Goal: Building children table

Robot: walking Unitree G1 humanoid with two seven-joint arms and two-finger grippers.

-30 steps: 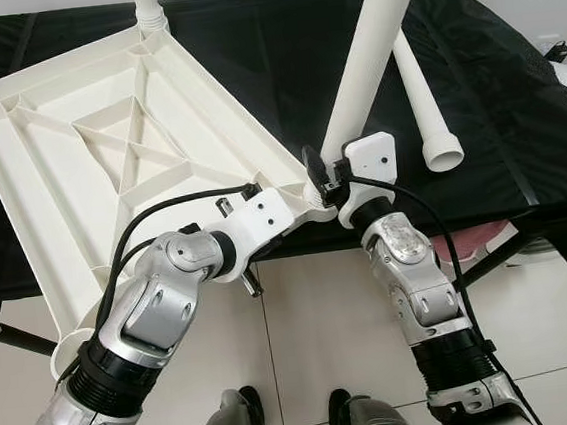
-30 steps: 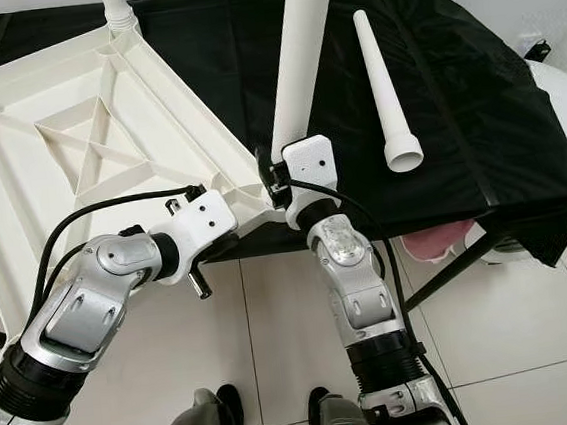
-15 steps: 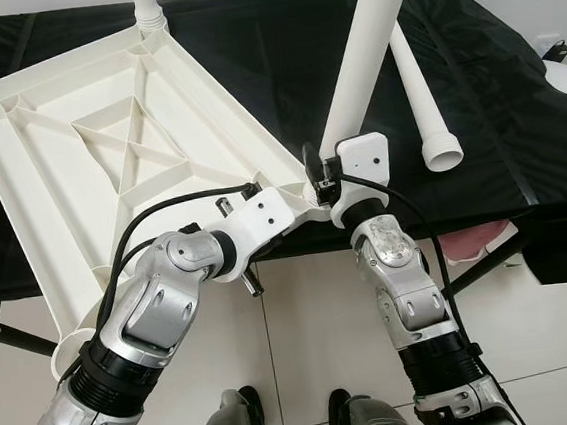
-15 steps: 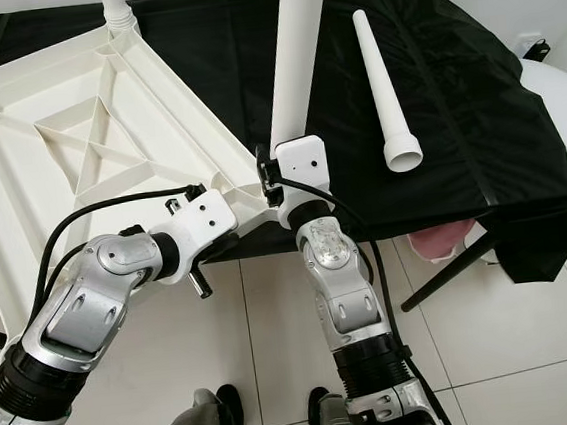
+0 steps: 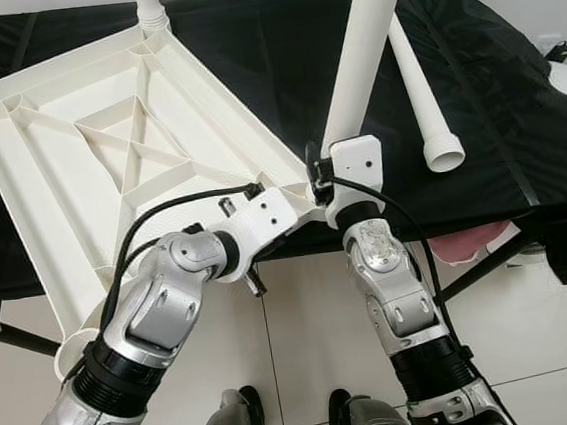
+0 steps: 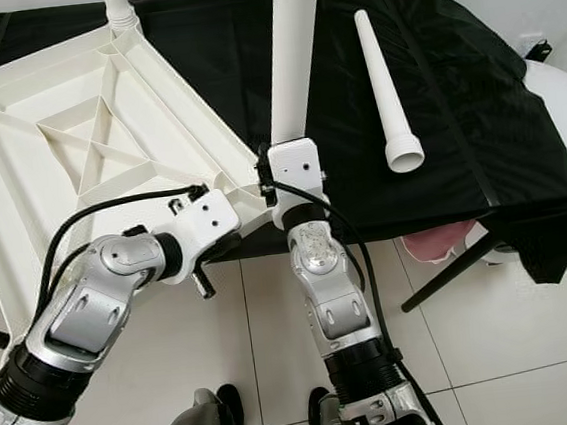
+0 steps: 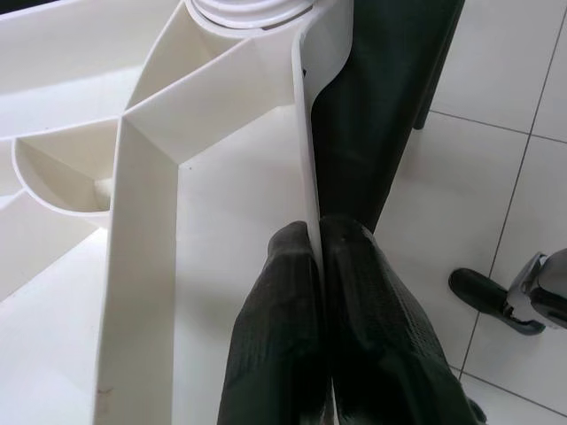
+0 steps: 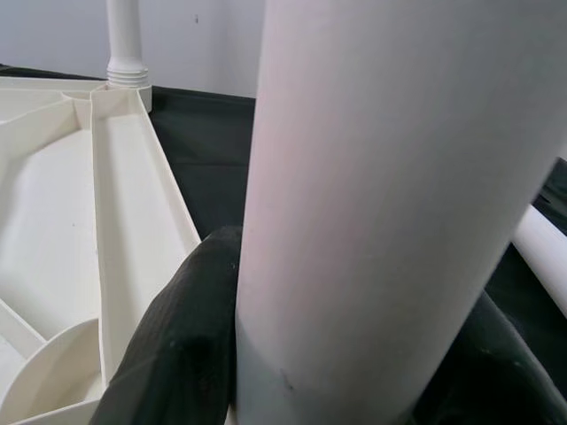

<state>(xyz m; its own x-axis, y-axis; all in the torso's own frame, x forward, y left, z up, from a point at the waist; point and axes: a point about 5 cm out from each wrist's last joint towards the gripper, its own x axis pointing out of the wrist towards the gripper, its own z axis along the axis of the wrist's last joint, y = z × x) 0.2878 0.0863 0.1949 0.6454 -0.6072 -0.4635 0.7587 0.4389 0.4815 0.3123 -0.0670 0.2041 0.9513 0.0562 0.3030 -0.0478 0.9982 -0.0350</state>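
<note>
A white tabletop [image 5: 108, 159] is laid upside down on a black cloth [image 5: 497, 132], its near corner overhanging the cloth's near edge; the thin rim by the right-hand corner is pinched between the pressed-together fingers of the left gripper [image 7: 317, 266]; an upright leg [image 5: 359, 55] is seated at the same corner and clasped low down by the right gripper [image 8: 337, 354]; a loose leg [image 5: 425, 98] is seen lying on the cloth to the right.

2 silver arms with black ribbed cuffs, white wrist housings, black cables, dark rubbery fingers [image 7: 354, 301].
</note>
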